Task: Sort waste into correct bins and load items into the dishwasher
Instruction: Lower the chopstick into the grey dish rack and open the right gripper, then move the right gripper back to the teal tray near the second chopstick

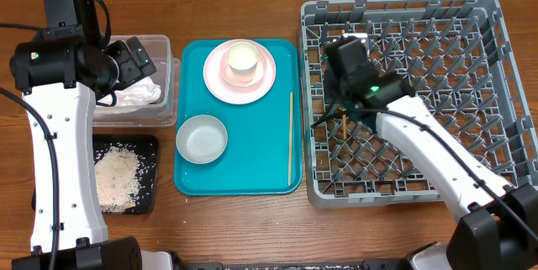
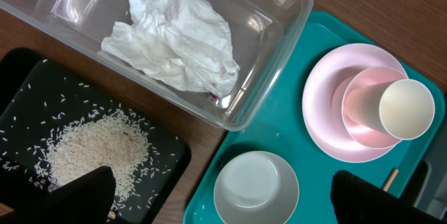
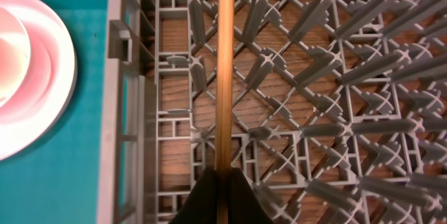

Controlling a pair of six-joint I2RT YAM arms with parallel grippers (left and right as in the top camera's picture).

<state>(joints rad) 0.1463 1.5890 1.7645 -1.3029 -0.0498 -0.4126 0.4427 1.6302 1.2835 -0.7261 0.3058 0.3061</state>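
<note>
A: Right claw (image 3: 223,199)?
B: Clamped on a thin wooden chopstick (image 3: 224,77), which runs above the grid floor of the large square grey plastic dish rack (image 3: 314,91).
A: Left claw (image 2: 234,196)?
B: Fingers spread wide. Beyond them, a crumpled white paper napkin (image 2: 174,39) lies in the clear rectangular plastic tub (image 2: 279,42).

There's the left end effector (image 1: 133,56) spread wide over the clear tub (image 1: 171,93), napkin (image 1: 139,95) right under it. Now the right end effector (image 1: 340,119), low over the dish rack (image 1: 420,76), chopstick (image 1: 345,125) at its tip, and the other chopstick (image 1: 291,140) lies on the teal tray (image 1: 252,156) just to its left
</note>
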